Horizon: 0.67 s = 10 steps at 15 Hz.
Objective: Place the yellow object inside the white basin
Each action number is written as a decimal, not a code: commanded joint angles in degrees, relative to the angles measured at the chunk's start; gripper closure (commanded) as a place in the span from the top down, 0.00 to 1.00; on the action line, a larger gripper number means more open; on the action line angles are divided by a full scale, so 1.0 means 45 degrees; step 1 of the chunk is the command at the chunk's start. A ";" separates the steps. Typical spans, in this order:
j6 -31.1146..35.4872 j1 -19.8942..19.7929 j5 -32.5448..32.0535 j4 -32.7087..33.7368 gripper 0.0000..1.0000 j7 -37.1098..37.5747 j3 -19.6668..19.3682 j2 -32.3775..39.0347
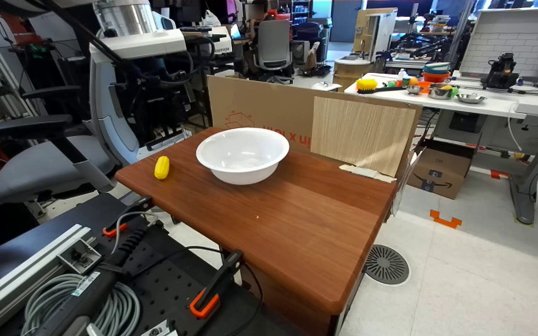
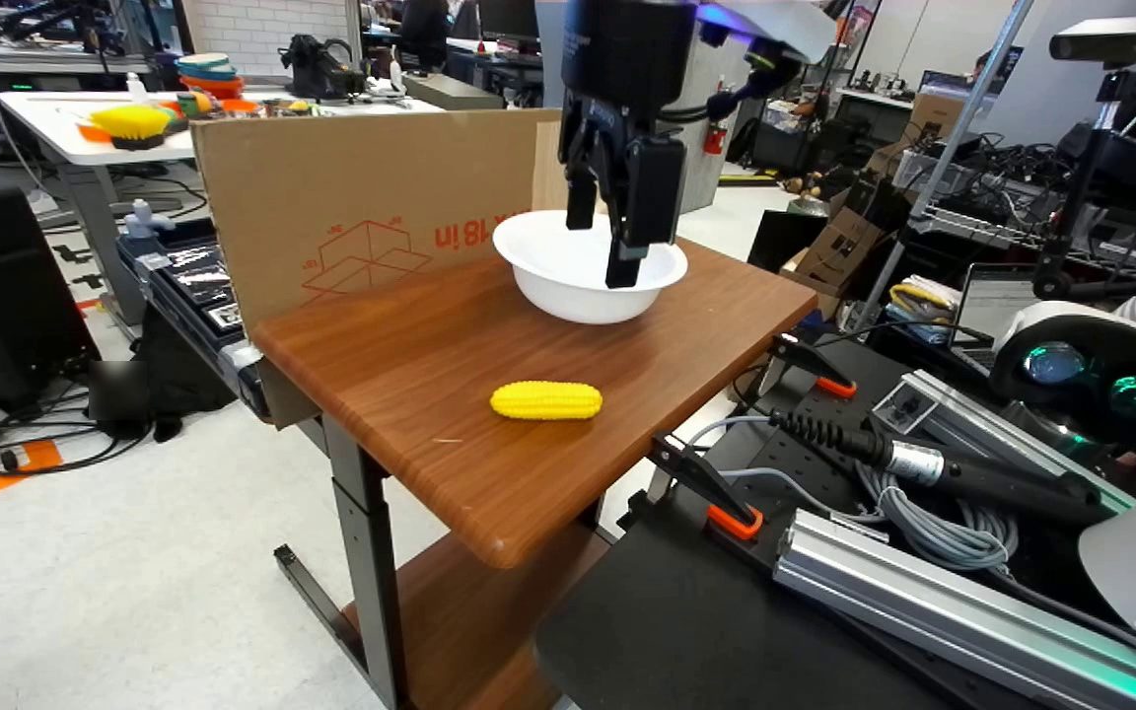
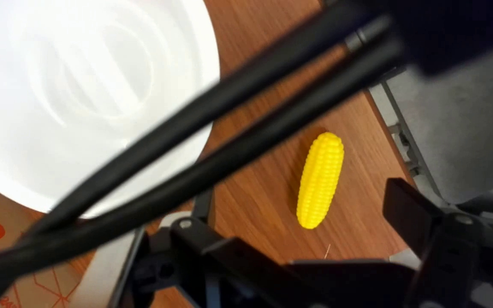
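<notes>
Yellow corn cob (image 3: pixel 320 182) on worktop (image 1: pixel 287 224), outside white basin (image 1: pixel 241 176). Jaws spread, nothing held. Probably light, stiff; bumpy skin should aid grip, rounded body may roll. Best pinched across middle.

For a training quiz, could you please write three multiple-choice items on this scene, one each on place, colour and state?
1. Where is the yellow corn? A) on the brown table, beside the white basin; B) inside the basin; C) under it
2. What colour is the printing on the cardboard? A) blue; B) green; C) red
3. How do the jaws stand? A) shut on the corn; B) open; C) shut, empty

A: both exterior views show the corn there, clear of the basin.
C: it is red in all views.
B: the wrist view shows them well apart.
</notes>
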 commanded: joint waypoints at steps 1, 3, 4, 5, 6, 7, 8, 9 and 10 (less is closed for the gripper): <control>0.1698 0.0004 0.1045 -0.0701 1.00 0.0750 0.0169 0.0128; 0.2264 0.0057 0.1612 -0.0958 1.00 0.1166 0.0258 0.0218; 0.2395 0.0077 0.1781 -0.1031 1.00 0.1338 0.0310 0.0275; 0.2528 0.0091 0.1888 -0.1088 1.00 0.1517 0.0365 0.0336; 0.2748 0.0097 0.1886 -0.1157 1.00 0.1759 0.0416 0.0411; 0.2931 0.0092 0.1794 -0.1199 1.00 0.1985 0.0455 0.0495; 0.3153 0.0074 0.1512 -0.1196 1.00 0.2308 0.0469 0.0672; 0.3450 0.0046 0.1262 -0.1186 1.00 0.2583 0.0464 0.0852; 0.3752 0.0009 0.0752 -0.1056 1.00 0.3072 0.0385 0.1203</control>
